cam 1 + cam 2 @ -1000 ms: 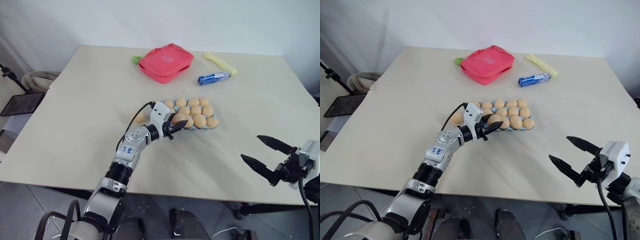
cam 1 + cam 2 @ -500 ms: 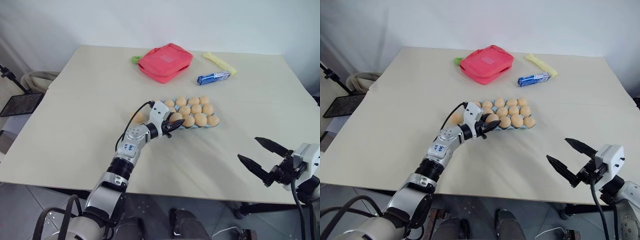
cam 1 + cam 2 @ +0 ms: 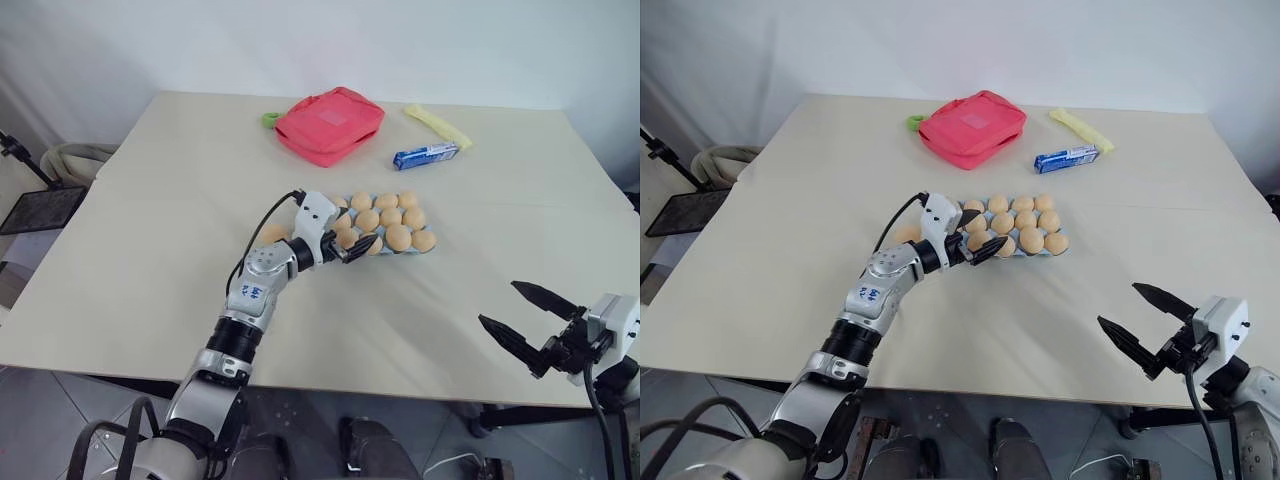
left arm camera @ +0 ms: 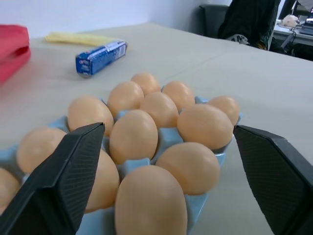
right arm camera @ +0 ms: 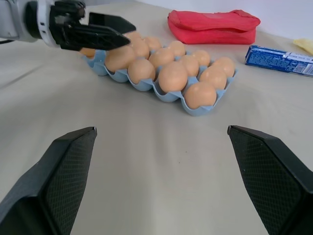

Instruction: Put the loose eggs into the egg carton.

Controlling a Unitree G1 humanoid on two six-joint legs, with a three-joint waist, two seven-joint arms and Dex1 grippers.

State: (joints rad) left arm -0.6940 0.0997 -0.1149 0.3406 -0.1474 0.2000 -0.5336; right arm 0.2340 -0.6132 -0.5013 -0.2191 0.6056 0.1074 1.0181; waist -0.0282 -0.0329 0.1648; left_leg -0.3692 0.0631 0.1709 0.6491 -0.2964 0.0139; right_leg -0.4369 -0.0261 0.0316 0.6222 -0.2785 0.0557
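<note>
Left wrist view: left tool (image 4: pixel 161 171) now released, fingers spread around the nearest egg (image 4: pixel 150 200), clenched on it a second ago; egg delivered. Egg carton (image 3: pixel 375 250) at bench (image 3: pixel 150 200) centre, all cups but one full. One loose egg (image 3: pixel 272 234) at carton's nine o'clock. Right tool (image 3: pixel 528 322) open, idle.

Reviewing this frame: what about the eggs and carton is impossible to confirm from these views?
- Light blue moulded egg carton: its left end cups sit behind the left gripper in both eye views; cut off by the frame edge in the left wrist view.
- Tan egg on the table beside the carton: half hidden by the left wrist.
- Small blue-and-white packet: print too small to read.
</note>
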